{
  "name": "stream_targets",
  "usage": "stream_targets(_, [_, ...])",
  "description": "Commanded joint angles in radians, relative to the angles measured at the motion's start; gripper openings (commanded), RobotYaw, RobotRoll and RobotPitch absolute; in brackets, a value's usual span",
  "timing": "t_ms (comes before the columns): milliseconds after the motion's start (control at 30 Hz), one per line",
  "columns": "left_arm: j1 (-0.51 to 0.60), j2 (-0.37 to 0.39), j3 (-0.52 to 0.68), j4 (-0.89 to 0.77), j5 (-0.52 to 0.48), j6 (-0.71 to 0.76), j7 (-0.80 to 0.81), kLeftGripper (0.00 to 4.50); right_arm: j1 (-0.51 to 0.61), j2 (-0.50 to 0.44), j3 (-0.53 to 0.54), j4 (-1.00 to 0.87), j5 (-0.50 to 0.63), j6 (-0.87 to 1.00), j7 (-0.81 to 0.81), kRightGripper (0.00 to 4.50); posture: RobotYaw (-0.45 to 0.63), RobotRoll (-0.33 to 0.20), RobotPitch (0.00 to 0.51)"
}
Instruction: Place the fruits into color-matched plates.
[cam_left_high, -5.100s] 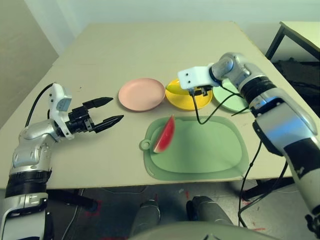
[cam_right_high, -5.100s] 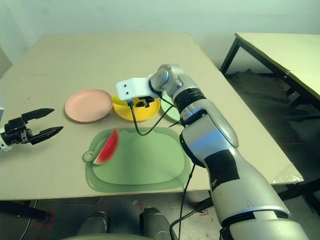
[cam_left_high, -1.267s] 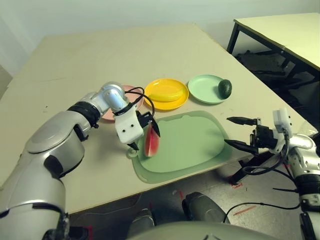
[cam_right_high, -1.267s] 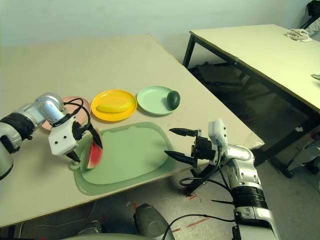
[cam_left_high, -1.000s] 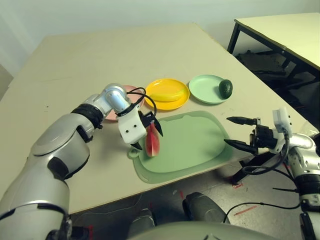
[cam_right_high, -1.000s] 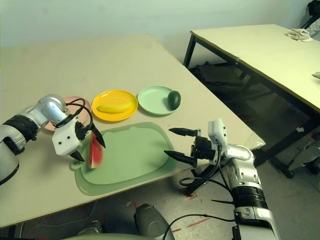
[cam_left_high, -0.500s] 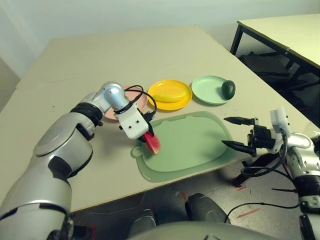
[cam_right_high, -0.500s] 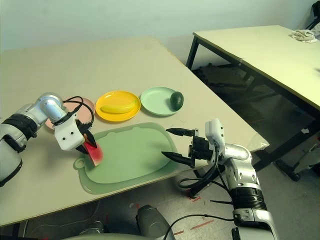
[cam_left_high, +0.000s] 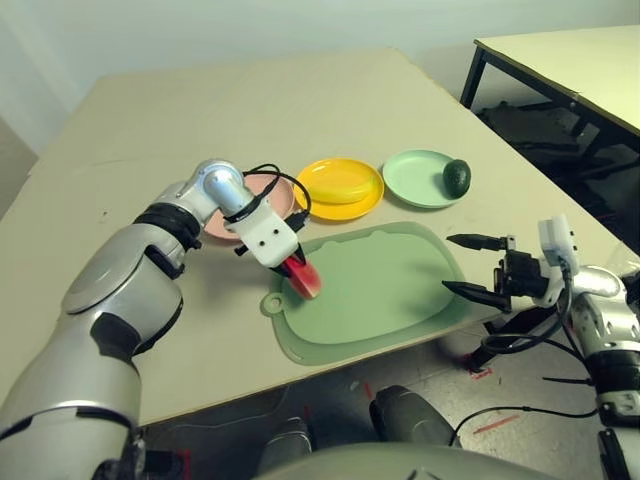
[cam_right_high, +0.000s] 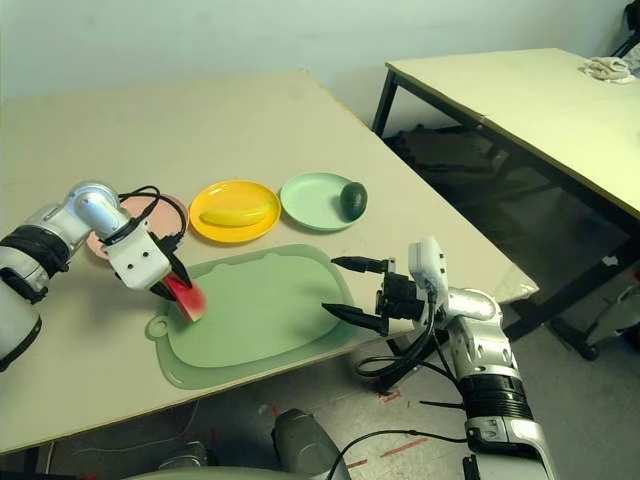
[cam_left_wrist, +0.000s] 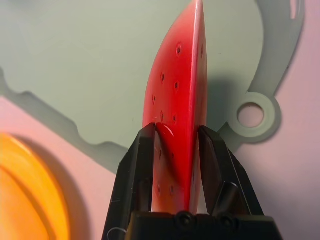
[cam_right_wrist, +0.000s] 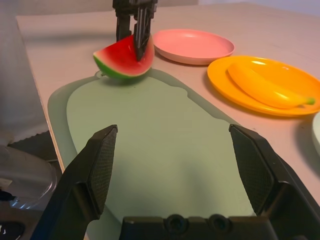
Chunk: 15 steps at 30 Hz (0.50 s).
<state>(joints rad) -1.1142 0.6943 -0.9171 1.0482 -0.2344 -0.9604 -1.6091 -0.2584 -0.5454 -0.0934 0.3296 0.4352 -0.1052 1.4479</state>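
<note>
Beige table (cam_left_high: 300, 110) carries three plates in a row in the head views: a pink plate (cam_left_high: 222, 222) partly covered by the left arm, a yellow plate (cam_left_high: 340, 187) with the banana (cam_left_high: 338, 189) lying in it, and a mint green plate (cam_left_high: 420, 178) with the avocado (cam_left_high: 457, 177) resting at its right edge. Nearer the robot a pale green cutting board (cam_left_high: 380, 285) is laid flat. The left claw (cam_left_high: 296, 271) is seen clamped on the watermelon wedge (cam_left_high: 305, 281), held just above the board's left end near its ring tab. The right claw (cam_left_high: 470, 265) is held over the board's right end, its two fingers spread wide and holding nothing.

From the left wrist view, the black fingers (cam_left_wrist: 140, 165) are pressed against both red faces of the wedge, with the board and ring tab beneath.

From the right wrist view, the parted fingers (cam_right_wrist: 100, 165) frame the board; beyond it the wedge is gripped with its rind downward, near the pink and yellow plates.
</note>
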Motion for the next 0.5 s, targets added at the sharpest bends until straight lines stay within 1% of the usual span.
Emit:
stream_targets(33, [-0.028,0.018,0.039,0.012,-0.006,0.021,-0.005,1.28,-0.020,0.010,0.009,0.008,0.011,0.007,-0.007,4.50,-0.30,0.000,0.000])
stream_targets(133, [-0.048,0.027,0.083,0.045,0.010,0.038,-0.005,1.28,-0.022,0.018,0.008,0.000,0.013,0.010,-0.012,4.50,-0.29,0.000,0.000])
stream_targets(233, [-0.062,0.029,0.141,0.098,0.051,0.043,-0.005,1.28,-0.022,0.031,0.009,-0.011,0.012,0.019,-0.032,4.50,-0.29,0.000,0.000])
stream_targets(400, [-0.080,0.038,0.260,0.190,0.171,0.049,0.018,1.28,-0.002,0.053,0.010,-0.039,0.002,0.052,-0.107,4.50,-0.27,0.000,0.000])
stream_targets(500, [-0.092,0.056,0.294,0.225,0.272,0.066,0.105,1.28,0.016,0.065,0.007,-0.064,0.010,0.080,-0.147,4.50,-0.26,0.000,0.000])
